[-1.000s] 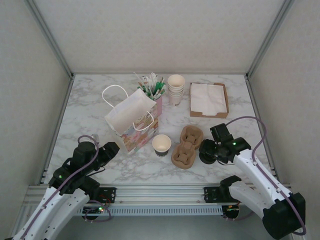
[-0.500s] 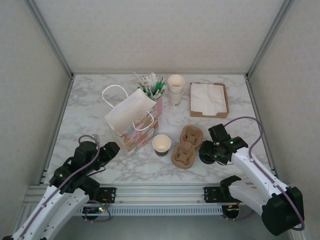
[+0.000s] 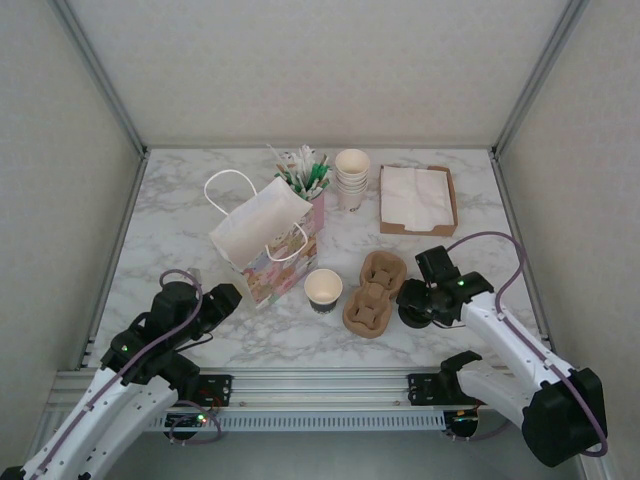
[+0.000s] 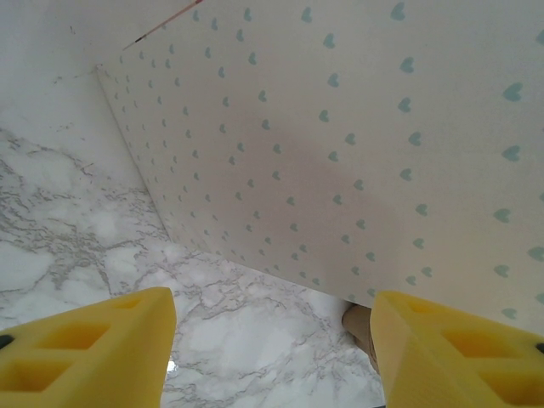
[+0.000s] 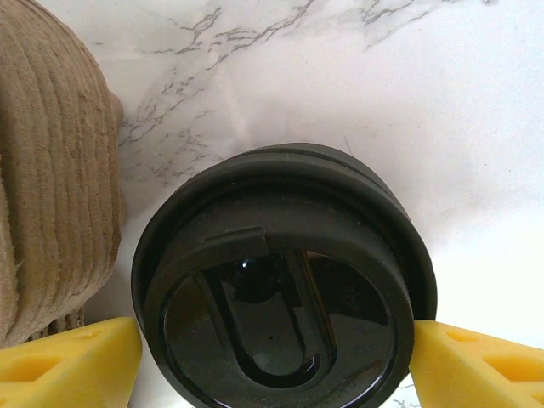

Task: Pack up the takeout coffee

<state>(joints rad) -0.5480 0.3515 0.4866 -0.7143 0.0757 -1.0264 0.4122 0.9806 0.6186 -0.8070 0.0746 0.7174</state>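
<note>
Marble table, with the paper cup sitting lidless between the bag and the carrier. The right fingers are spread either side of the black lid, not squeezing it yet. The left fingers are spread and empty. Probably best to center, close evenly and lift level.

marble table | cardboard carrier | paper cup left of carrier | black lid right of carrier | gift bag beyond cup | napkin tray behind carrier

A black lid lies between my right gripper fingers, just right of the carrier. Open cup sits left of the carrier, and the bag is further left, with my left gripper before it. Cup stack and napkin tray are behind.
</note>
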